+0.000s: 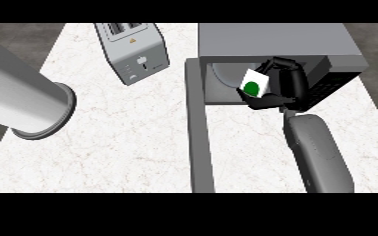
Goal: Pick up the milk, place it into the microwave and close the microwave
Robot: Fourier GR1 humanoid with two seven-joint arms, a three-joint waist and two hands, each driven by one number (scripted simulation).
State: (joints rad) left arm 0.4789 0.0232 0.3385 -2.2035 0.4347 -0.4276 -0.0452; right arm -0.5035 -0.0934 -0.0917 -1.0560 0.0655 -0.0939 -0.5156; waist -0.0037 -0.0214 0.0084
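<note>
The milk carton (254,84), white with a green spot, sits at the mouth of the open microwave (280,42), held by the right hand (289,87) with its fingers (284,64) curled around it. The microwave door (200,130) swings out to the left of the microwave's cavity, over the marble worktop (125,135). Further left of the microwave stands a toaster (134,52), and beyond it a pale upright cylinder with a round base.

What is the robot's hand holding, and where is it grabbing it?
The right hand holds the milk carton, its fingers curled round the carton's sides, at the microwave's opening.
</note>
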